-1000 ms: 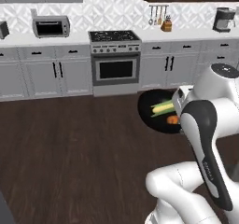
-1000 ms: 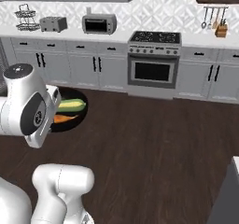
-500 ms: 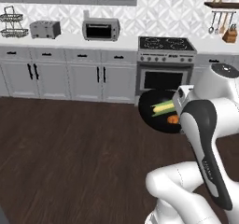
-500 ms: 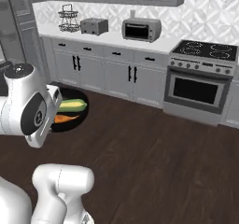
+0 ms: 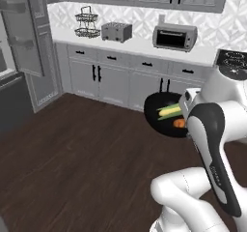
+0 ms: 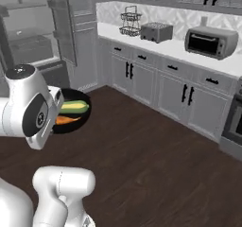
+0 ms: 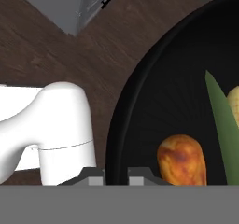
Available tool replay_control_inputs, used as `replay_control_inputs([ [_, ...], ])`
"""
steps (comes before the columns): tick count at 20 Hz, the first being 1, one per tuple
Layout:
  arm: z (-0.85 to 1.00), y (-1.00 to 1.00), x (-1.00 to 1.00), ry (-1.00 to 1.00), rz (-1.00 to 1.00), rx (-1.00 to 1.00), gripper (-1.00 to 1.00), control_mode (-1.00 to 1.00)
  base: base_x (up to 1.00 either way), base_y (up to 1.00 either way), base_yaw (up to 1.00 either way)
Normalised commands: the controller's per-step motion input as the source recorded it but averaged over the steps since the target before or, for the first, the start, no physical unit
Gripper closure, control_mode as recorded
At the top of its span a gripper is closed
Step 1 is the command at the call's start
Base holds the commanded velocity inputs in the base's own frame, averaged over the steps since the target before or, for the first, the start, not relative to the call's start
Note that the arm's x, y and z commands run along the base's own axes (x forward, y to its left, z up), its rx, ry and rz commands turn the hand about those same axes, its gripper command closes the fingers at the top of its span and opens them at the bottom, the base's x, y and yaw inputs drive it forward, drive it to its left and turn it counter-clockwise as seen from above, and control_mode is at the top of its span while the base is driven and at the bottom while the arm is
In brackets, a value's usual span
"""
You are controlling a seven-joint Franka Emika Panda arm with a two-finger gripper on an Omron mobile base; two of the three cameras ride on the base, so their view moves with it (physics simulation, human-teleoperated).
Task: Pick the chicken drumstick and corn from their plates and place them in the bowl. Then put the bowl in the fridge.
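Bowl (image 5: 164, 114) carried off the floor with corn (image 5: 170, 111) and drumstick (image 5: 179, 123) inside, gripper (image 7: 115, 174) apparently clenched on its rim, likely for transport toward the open fridge (image 6: 28, 37) at left.

The glossy black bowl (image 5: 161, 114) is carried above the dark floor. Inside, the yellow, green-husked corn (image 5: 169, 111) lies at 12 o'clock, the orange-brown chicken drumstick (image 5: 179, 123) at 4 o'clock. The grey fridge (image 6: 35, 39) stands open.

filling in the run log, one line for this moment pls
phase: carrying to fridge | gripper: shut on bowl rim | bowl contents: corn, chicken drumstick
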Motion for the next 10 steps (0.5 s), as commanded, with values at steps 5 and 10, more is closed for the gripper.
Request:
replay_control_inputs([
  [5, 0.00, 0.00, 0.00, 0.00, 0.00, 0.00, 1.00, 1.00, 0.66, -0.05, 0.81],
  [10, 0.00, 0.00, 0.00, 0.00, 0.00, 0.00, 1.00, 1.00, 0.69, -0.14, 0.83],
])
